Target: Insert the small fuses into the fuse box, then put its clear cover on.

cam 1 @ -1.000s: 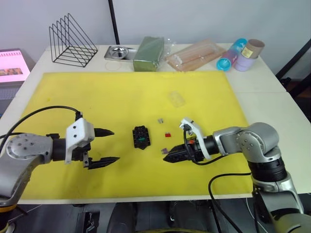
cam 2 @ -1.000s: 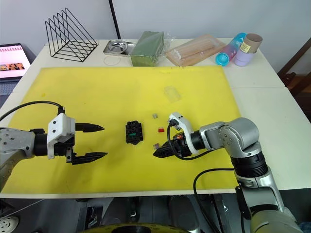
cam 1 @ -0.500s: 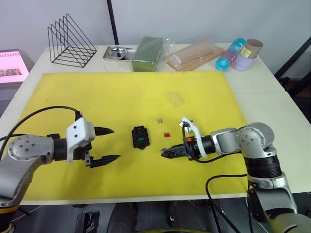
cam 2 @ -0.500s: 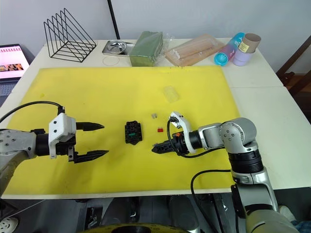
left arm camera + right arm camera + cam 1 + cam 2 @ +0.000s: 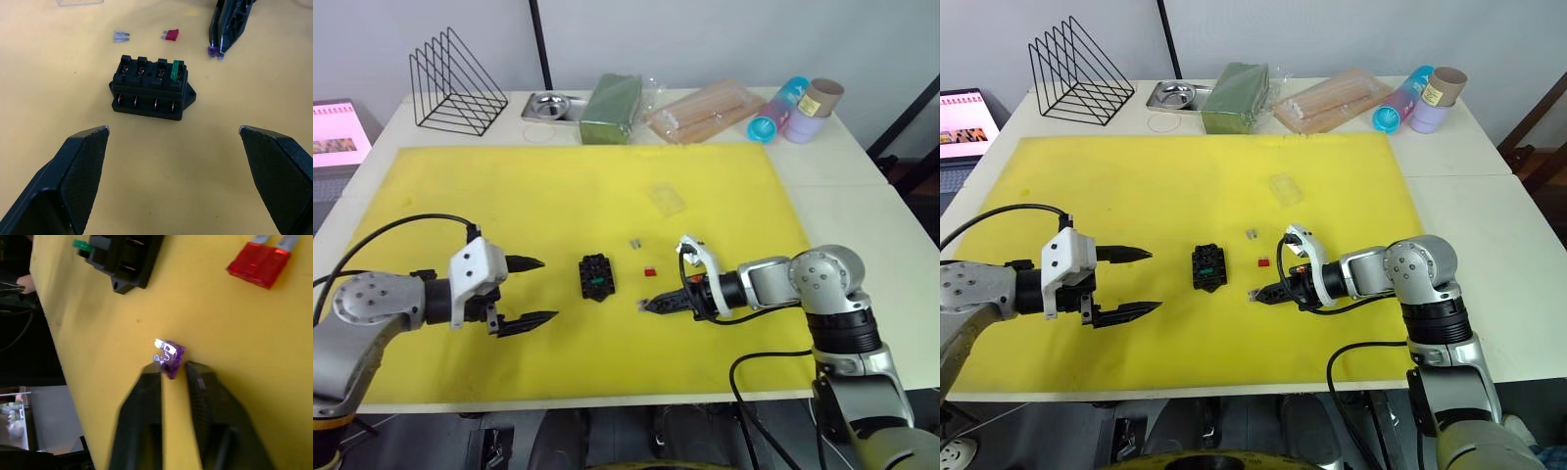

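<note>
Near the middle of the yellow mat [image 5: 460, 186], toward its front edge, the fuse box [image 5: 597, 276] sits with the green fuse [image 5: 177, 70] seated in one end slot. The clear cover [image 5: 668, 199] farther back is faint against the mat. The grey fuse [image 5: 121, 36] and red fuse [image 5: 171, 35] lie just right of the box. The right gripper [image 5: 172, 369] reaches in low with its jaws narrowed around the purple fuse [image 5: 170, 356]; whether they grip it cannot be told. The left gripper [image 5: 530, 291] hovers left of the box, its jaws wide apart.
</note>
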Tool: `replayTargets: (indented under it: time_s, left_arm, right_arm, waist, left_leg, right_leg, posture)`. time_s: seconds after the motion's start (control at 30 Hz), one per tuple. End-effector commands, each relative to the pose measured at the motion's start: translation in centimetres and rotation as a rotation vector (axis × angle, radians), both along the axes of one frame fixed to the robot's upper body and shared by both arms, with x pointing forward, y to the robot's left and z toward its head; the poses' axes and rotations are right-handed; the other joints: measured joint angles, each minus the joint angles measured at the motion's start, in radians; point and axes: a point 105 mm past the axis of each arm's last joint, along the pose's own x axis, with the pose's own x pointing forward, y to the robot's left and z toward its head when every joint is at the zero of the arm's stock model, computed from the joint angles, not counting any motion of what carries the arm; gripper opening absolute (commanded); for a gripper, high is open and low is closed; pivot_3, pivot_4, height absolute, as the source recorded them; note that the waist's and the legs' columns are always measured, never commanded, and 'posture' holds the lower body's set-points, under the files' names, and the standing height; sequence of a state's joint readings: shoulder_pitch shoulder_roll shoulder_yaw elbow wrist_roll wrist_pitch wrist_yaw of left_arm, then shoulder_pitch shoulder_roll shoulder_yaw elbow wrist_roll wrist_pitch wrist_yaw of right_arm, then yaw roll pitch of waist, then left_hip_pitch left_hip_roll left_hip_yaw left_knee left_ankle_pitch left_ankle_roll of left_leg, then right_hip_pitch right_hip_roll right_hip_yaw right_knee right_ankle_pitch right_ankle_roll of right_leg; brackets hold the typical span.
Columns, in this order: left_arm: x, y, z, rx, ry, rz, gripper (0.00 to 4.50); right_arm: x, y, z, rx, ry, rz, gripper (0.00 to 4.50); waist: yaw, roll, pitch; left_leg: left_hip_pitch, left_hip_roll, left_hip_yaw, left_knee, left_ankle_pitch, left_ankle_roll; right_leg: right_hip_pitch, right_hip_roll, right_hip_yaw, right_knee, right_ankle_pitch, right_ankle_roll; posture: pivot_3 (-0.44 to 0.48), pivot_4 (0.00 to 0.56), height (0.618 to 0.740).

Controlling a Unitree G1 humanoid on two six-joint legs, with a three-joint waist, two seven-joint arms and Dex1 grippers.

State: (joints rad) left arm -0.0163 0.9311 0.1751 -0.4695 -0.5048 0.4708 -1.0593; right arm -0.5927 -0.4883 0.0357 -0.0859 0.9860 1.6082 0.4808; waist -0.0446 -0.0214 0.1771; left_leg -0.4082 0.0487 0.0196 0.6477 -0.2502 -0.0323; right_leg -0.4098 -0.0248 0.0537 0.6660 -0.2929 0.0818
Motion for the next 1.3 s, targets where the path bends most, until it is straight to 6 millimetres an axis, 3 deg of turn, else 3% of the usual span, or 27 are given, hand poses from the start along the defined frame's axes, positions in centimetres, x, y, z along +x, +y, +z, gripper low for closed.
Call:
replayTargets:
  time_s: [0.03,0.17,0.53,0.77,1.03,1.13,1.23,1.3]
  left_arm:
    - [0.2,-0.2,0.7,-0.003,-0.041,-0.005,4.5]
    - [0.3,-0.2,0.7,-0.003,-0.043,-0.003,4.5]
    - [0.7,-0.5,0.7,-0.011,-0.049,-0.008,4.5]
    - [1.0,-0.7,0.8,-0.016,-0.058,-0.005,4.5]
    - [0.5,-0.7,0.7,-0.022,-0.05,0.008,4.5]
    - [0.4,-0.7,0.7,-0.021,-0.048,0.007,4.5]
    - [0.4,-0.7,0.9,-0.022,-0.047,0.001,4.5]
    - [0.4,-0.7,0.9,-0.023,-0.046,-0.002,4.5]
  right_arm:
    - [0.1,0.0,0.6,-0.011,-0.023,0.014,0.3]
    - [0.2,0.0,1.0,-0.029,-0.042,0.024,0.3]
    - [0.9,1.3,6.1,-0.138,-0.268,0.28,0.3]
    - [1.9,0.7,5.5,-0.223,-0.301,0.363,0.3]
    - [1.7,-1.1,5.3,-0.175,-0.257,0.272,0.3]
    - [0.9,-2.1,5.3,-0.14,-0.221,0.231,0.92]
    - [0.5,-2.5,4.8,-0.102,-0.165,0.169,1.92]
    - [0.3,-2.6,4.5,-0.098,-0.156,0.148,1.92]
  waist:
    - [0.0,0.0,0.0]
    - [0.0,0.0,0.0]
    - [0.0,0.001,0.001]
    - [0.003,0.001,0.001]
    - [0.002,0.001,0.001]
    - [0.005,0.001,0.001]
    - [0.004,0.0,0.001]
    - [0.004,0.001,0.0]
  left_leg:
    - [0.0,0.0,0.0,0.0,0.0,0.0]
    - [0.0,0.0,0.0,0.0,0.0,0.0]
    - [-0.001,0.0,0.0,-0.001,0.0,0.0]
    - [-0.001,0.0,0.0,0.0,0.0,0.0]
    - [-0.001,0.0,0.001,-0.001,0.0,0.0]
    - [-0.002,0.0,0.0,-0.001,0.0,0.0]
    - [-0.001,0.0,0.0,0.0,0.0,0.0]
    - [-0.001,0.0,0.0,0.0,0.0,0.0]
  right_leg:
    - [0.0,0.0,0.0,0.0,0.0,0.0]
    - [0.0,0.0,0.0,0.0,0.0,0.0]
    - [-0.002,0.0,0.0,0.0,0.0,0.0]
    - [-0.002,-0.001,0.0,-0.001,0.0,0.0]
    - [-0.002,-0.001,0.0,-0.001,0.0,0.0]
    - [-0.002,-0.002,0.0,-0.001,0.0,0.0]
    - [-0.002,-0.002,0.0,-0.001,0.0,0.0]
    - [-0.002,-0.001,0.0,0.0,0.0,0.0]
  posture:
    - [0.0,0.15,0.74]
    - [0.0,0.15,0.74]
    - [0.0,0.15,0.74]
    - [0.0,0.15,0.74]
    - [0.0,0.15,0.74]
    - [0.0,0.15,0.74]
    - [0.0,0.15,0.74]
    - [0.0,0.15,0.74]
